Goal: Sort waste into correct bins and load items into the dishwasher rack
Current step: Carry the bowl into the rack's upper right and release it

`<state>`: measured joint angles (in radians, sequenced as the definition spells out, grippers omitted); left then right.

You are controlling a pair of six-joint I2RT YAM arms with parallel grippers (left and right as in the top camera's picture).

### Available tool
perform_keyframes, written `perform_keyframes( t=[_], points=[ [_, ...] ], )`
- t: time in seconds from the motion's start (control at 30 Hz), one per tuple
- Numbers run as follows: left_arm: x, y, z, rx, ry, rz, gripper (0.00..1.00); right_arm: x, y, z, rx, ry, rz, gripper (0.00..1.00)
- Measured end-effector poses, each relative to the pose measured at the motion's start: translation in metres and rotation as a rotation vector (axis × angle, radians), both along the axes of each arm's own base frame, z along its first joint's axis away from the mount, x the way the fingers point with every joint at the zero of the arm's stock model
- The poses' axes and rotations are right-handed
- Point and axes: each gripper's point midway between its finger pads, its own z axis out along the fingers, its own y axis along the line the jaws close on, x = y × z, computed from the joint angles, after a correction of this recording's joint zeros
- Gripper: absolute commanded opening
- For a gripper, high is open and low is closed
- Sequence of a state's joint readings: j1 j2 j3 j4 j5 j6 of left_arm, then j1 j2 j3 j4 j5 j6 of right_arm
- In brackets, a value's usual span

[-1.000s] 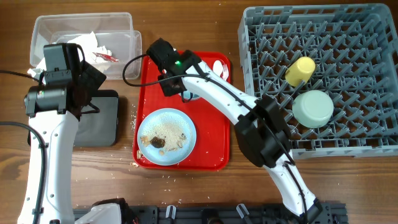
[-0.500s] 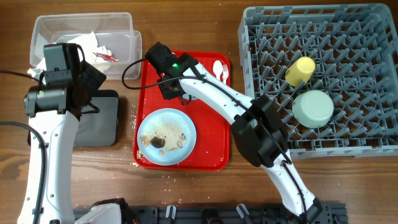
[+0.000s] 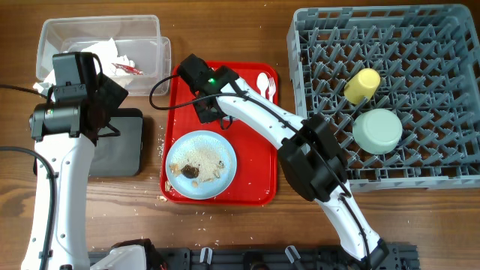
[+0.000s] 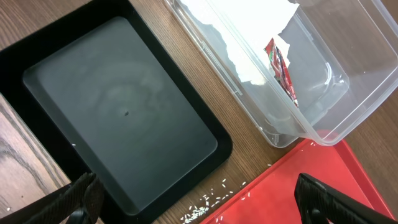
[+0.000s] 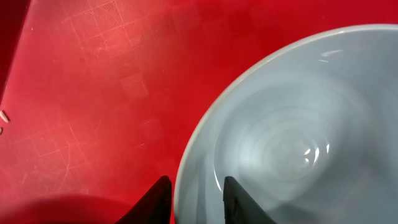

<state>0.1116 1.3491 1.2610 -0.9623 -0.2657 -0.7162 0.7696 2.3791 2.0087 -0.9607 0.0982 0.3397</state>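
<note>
At the saucer (image 5: 298,137), right gripper (image 5: 196,199) has narrowed

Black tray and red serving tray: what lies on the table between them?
A strip of wooden table with scattered white rice grains, clearest in the left wrist view.

Flat red serving tray (image 3: 257,184) on wooden table (image 3: 225,30).

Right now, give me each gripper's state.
Left gripper: open, holding nothing.
Right gripper: straddles the saucer rim; whether it grips cannot be told.
</note>
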Motion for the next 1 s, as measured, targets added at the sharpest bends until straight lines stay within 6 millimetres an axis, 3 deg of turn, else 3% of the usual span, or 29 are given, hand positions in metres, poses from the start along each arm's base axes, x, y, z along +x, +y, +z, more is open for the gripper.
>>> perform_keyframes(
  t=[0.07,0.27,0.37,0.47,0.57,0.63,0.73,0.77,0.83,1.0],
  points=[
    [0.000,0.000,0.000,0.000,0.000,0.000,1.00,-0.002,-0.001,0.000,-0.001,0.009,0.000,0.04],
    [0.000,0.000,0.000,0.000,0.000,0.000,1.00,-0.008,-0.005,0.012,-0.023,0.038,0.003,0.04],
    [0.000,0.000,0.000,0.000,0.000,0.000,1.00,-0.007,0.000,0.034,0.003,0.039,0.007,0.04],
    [0.000,0.000,0.000,0.000,0.000,0.000,1.00,-0.002,-0.003,0.076,0.066,-0.006,-0.012,0.04],
    [0.000,0.000,0.000,0.000,0.000,0.000,1.00,0.013,-0.028,0.136,0.169,-0.070,-0.080,0.04],
    [0.000,0.000,0.000,0.000,0.000,0.000,1.00,0.040,-0.087,0.204,0.254,-0.173,-0.200,0.05],
    [0.000,0.000,0.000,0.000,0.000,0.000,1.00,0.058,-0.198,0.258,0.272,-0.258,-0.417,0.04],
    [0.000,0.000,0.000,0.000,0.000,0.000,1.00,0.058,-0.239,0.263,0.254,-0.255,-0.497,0.04],
    [0.000,0.000,0.000,0.000,0.000,0.000,1.00,0.058,-0.297,0.259,0.228,-0.228,-0.608,0.04],
    [0.000,0.000,0.000,0.000,0.000,0.000,1.00,0.057,-0.399,0.246,0.375,-0.165,-0.693,0.04]
  ],
)
